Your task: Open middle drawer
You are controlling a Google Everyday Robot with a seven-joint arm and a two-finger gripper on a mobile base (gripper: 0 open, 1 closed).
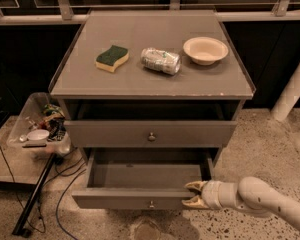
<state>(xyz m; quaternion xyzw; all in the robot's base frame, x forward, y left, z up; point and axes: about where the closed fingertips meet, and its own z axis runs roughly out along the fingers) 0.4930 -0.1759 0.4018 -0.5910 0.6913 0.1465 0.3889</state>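
Note:
The middle drawer (110, 133) is a wide grey front with a small round knob (151, 136), and it sits pushed in under the cabinet top. Below it, the bottom drawer (125, 198) is pulled out and its inside is bare. My gripper (192, 195) is low on the right, at the right end of that bottom drawer's front. Its two tan fingers (194, 186) stand apart, one above the front's top edge and one against its face. It is open, well below and to the right of the middle drawer's knob.
On the cabinet top (90, 79) lie a green and yellow sponge (112, 58), a crushed can (161, 60) and a beige bowl (205, 49). A clear bin of clutter (39, 126) and cables stand to the left. A white post (292, 91) rises at the right.

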